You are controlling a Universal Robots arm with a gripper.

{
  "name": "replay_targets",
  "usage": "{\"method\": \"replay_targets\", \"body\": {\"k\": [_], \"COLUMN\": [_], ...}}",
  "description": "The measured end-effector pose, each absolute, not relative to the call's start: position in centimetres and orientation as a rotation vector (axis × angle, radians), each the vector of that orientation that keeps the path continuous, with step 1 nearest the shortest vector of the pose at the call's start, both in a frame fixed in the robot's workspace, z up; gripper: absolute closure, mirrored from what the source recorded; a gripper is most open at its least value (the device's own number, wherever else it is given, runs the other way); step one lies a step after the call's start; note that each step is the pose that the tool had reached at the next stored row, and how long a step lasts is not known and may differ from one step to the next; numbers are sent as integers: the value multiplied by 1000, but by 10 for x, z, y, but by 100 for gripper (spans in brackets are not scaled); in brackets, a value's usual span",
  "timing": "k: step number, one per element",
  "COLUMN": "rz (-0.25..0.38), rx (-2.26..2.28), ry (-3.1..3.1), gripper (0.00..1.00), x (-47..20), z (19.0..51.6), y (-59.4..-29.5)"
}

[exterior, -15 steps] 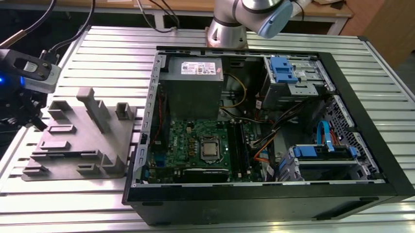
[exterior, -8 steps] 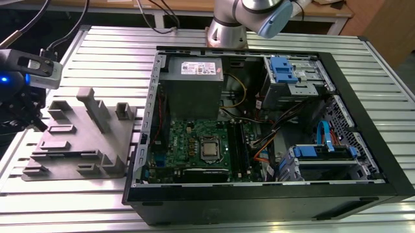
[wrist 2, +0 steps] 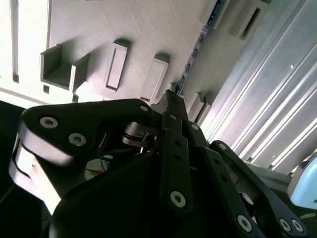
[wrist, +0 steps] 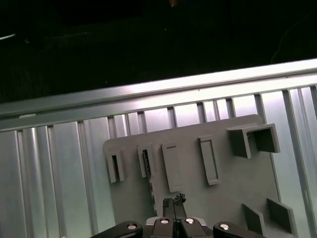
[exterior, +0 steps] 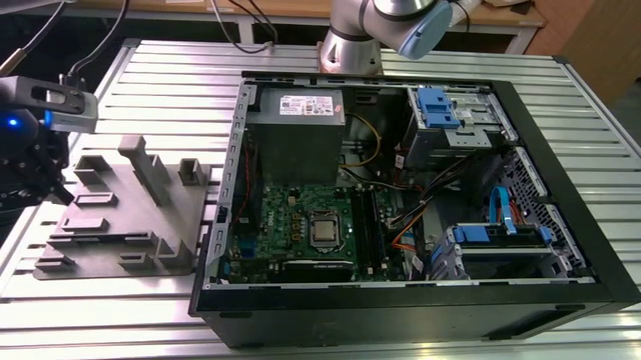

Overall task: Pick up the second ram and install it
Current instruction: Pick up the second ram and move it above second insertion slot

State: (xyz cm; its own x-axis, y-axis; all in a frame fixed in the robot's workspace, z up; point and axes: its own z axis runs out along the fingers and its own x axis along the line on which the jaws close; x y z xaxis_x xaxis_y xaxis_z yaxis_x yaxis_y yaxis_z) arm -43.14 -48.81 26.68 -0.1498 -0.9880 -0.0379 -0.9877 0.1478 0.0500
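The tool [wrist: 173,202]: black linkages foremost in both wrist views, fingertips drawn together. The ribbed aluminium bench [exterior: 180,67] carries an open computer case [exterior: 401,311] with its motherboard [exterior: 290,217] exposed. At the exterior view's left lies a grey fixture block [exterior: 110,225] with raised holders. The second ram [wrist: 147,166], a thin dark stick, stands on edge in one holder, near the tool's tips but apart from them.

Jaws over grey fixture block [wrist 2: 148,29]
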Motion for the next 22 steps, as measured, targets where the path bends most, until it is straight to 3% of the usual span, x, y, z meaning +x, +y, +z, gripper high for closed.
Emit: {"method": "replay_targets", "body": {"k": [22], "rz": [-98], "rx": [2175], "ry": [-2254], "gripper": [93], "x": [-420], "z": [260], "y": [-493]}}
